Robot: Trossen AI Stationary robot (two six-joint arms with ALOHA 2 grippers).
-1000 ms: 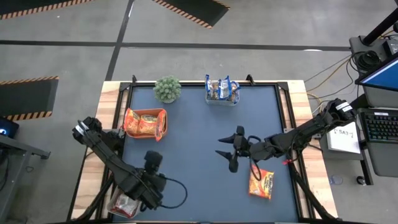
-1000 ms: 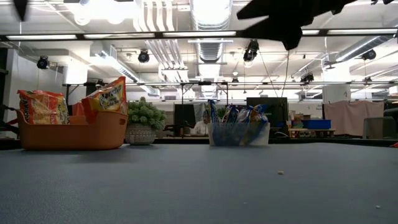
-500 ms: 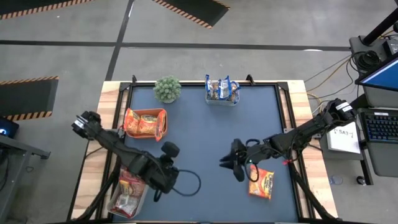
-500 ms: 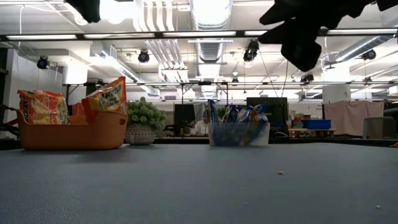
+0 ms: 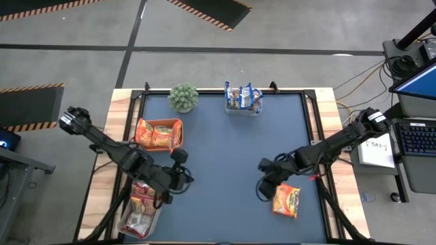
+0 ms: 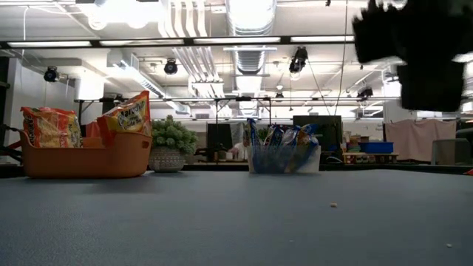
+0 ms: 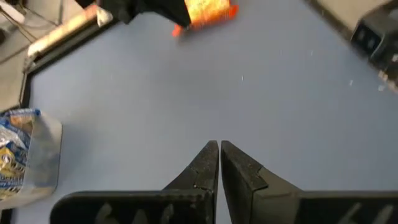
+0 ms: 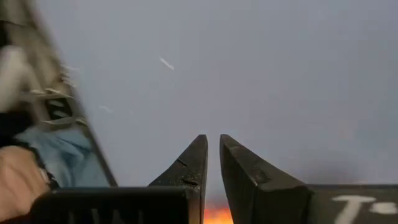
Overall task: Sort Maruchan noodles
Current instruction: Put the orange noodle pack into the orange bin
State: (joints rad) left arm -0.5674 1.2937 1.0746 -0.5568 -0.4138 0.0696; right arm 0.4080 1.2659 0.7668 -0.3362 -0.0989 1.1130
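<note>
matt blue table mat [image 5: 218,143], bare wood table edge [image 5: 119,122], glossy crinkly plastic noodle packet [image 5: 287,201], clear plastic tub [image 5: 243,107], smooth orange plastic tray [image 6: 85,159]

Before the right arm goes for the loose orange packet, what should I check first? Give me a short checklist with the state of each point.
1. Loose orange packet lies flat on the table, nothing on it: ok.
2. Right gripper beside the packet, not yet over it: not ok.
3. Right gripper fingers nearly closed, too narrow for a grasp: not ok.
4. Left gripper far from the packet, empty, closed: ok.
5. Orange tray has room for one more packet: cannot tell.
</note>
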